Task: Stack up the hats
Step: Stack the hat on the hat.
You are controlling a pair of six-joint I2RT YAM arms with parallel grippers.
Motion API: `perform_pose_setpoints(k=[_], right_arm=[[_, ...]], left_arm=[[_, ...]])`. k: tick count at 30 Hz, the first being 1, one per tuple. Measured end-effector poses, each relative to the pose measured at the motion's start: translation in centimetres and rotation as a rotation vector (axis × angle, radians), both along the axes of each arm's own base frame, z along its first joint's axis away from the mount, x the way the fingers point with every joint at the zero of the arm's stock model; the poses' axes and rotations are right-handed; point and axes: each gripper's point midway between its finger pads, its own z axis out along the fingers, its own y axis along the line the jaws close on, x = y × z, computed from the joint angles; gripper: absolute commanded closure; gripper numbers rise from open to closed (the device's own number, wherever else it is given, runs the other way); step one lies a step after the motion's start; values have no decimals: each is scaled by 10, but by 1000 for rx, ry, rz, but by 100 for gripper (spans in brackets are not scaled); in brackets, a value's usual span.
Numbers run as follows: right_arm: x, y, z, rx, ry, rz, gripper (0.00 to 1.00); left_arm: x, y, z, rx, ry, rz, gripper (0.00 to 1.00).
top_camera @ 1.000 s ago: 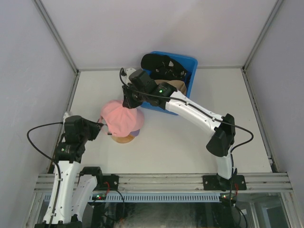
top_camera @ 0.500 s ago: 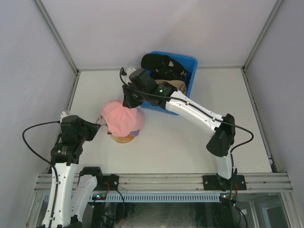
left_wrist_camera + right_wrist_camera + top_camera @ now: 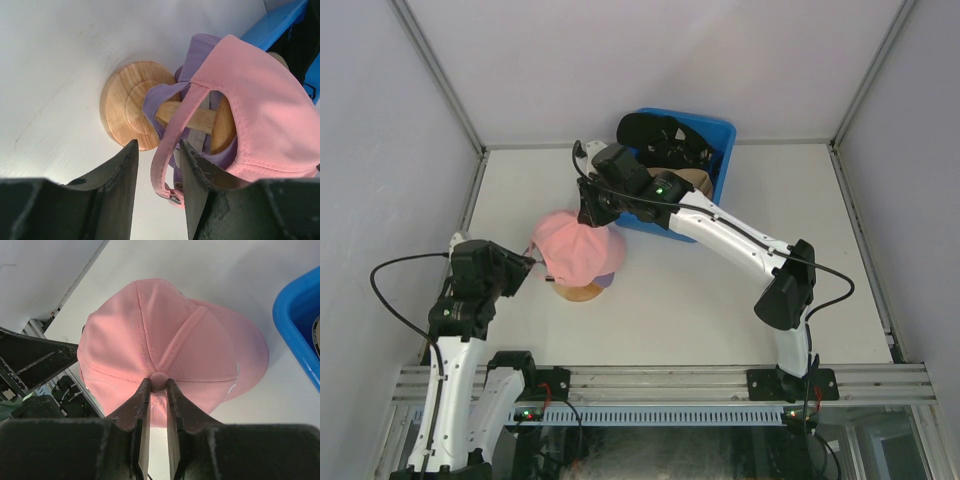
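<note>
Top view: white table (image 3: 720, 300) boxed in by pale grey walls with metal frame rails at the corners, slotted rail along the near edge. Blue bin (image 3: 725, 150) sat at the far edge, with a black cap (image 3: 655, 130) on its rim and a tan cap (image 3: 695, 180) inside. Pink cap (image 3: 578, 250) sat on the wooden stand (image 3: 578, 292) left of centre, with a bit of lavender cap (image 3: 608, 281) showing under it. Right gripper (image 3: 588, 215) reached over the pink cap's far side; left gripper (image 3: 532, 263) was at its left edge. Left wrist view: fingers apart, the pink cap's back strap (image 3: 167, 145) hanging in the gap between them, not pinched. The stand's round base lay flat on the matte white surface, which showed faint scuffs, and the lavender cap sat under the pink one on the head form. A blue bin corner showed top right. Right wrist view: fingers clamped together on the pink cap's top button, crown spread out below and brim pointing right. Bare white table beyond, bin rim at the right edge, a wall-floor seam at top left, the dark left arm at the left.
</note>
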Motion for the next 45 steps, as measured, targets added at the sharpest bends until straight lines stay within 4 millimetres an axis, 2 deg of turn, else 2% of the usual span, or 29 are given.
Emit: perform_pose_setpoints(k=[2, 12, 19, 29, 37, 45], right_arm=[[1, 0, 0, 0, 0, -1, 100], [2, -1, 0, 0, 0, -5, 100], [3, -2, 0, 0, 0, -6, 100], [3, -2, 1, 1, -1, -7, 100], [4, -5, 5, 7, -7, -13, 100], [6, -10, 13, 18, -14, -21, 100]], left_arm=[[1, 0, -1, 0, 7, 0, 61], [6, -1, -3, 0, 13, -6, 99], [5, 0, 2, 9, 0, -12, 100], [2, 1, 37, 21, -79, -12, 100], [-1, 2, 42, 28, -80, -9, 100], [0, 2, 55, 28, -109, -8, 100]])
